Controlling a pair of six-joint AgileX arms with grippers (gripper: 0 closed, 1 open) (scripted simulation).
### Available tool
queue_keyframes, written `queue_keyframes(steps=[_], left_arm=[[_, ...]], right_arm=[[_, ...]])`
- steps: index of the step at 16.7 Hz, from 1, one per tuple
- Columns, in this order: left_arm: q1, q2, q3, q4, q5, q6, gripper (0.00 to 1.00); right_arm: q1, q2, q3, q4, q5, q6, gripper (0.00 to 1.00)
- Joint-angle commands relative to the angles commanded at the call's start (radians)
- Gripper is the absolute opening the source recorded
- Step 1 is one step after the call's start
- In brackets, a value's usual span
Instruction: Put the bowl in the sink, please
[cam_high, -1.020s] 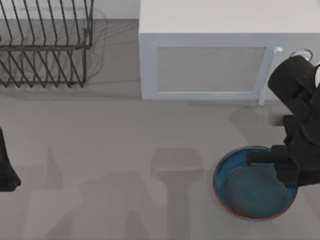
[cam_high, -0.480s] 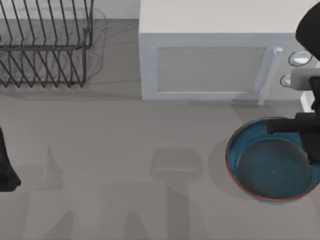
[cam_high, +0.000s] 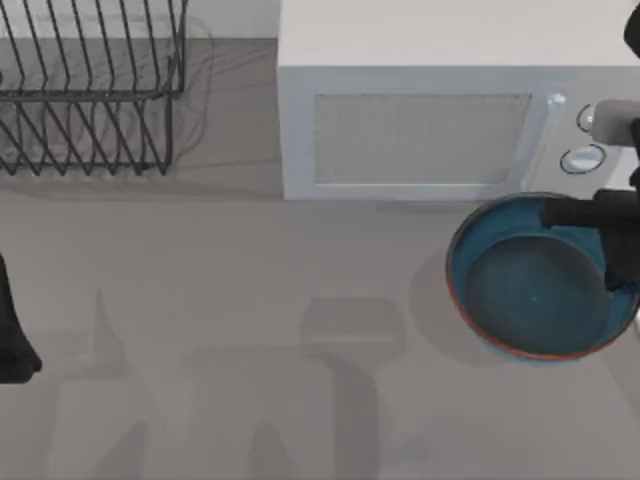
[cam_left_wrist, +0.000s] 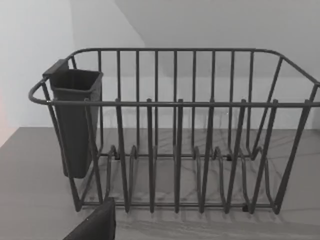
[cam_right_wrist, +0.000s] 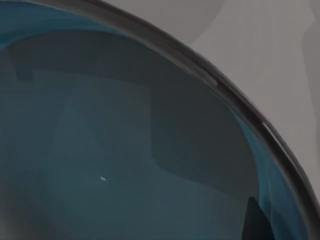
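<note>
The bowl (cam_high: 530, 290), glossy blue inside with a reddish-brown rim, hangs above the table at the right, just in front of the microwave's control panel. My right gripper (cam_high: 618, 262) is shut on the bowl's right rim at the top view's right edge. In the right wrist view the bowl's blue inside (cam_right_wrist: 125, 165) lies close under the camera, with a dark fingertip (cam_right_wrist: 257, 222) at its rim. The left arm (cam_high: 12, 335) is parked at the table's left edge. The sink is out of view.
A white microwave (cam_high: 420, 120) stands at the back right, its door handle and knobs close to the bowl. A black wire dish rack (cam_high: 90, 90) stands at the back left; the dish rack (cam_left_wrist: 175, 150) carries a dark cutlery cup (cam_left_wrist: 75, 120).
My right gripper has carried the bowl to the right and back toward the microwave, and the bowl looks higher off the table. The left arm has not moved.
</note>
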Motion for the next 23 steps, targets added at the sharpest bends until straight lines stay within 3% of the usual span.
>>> queue_keyframes(steps=[5, 12, 18, 23], left_arm=[[0.0, 0.0, 0.0, 0.0, 0.0, 0.0, 1.0], [0.0, 0.0, 0.0, 0.0, 0.0, 0.0, 1.0], [0.0, 0.0, 0.0, 0.0, 0.0, 0.0, 1.0], [0.0, 0.0, 0.0, 0.0, 0.0, 0.0, 1.0]], right_arm=[[-0.197, -0.05, -0.018, 0.365, -0.144, -0.092, 0.0], [-0.549, -0.028, -0.221, 1.17, -0.34, -0.253, 0.0], [-0.785, 0.026, -0.516, 1.803, -0.422, -0.367, 0.0], [-0.894, 0.024, -0.678, 2.119, -0.446, -0.406, 0.0]])
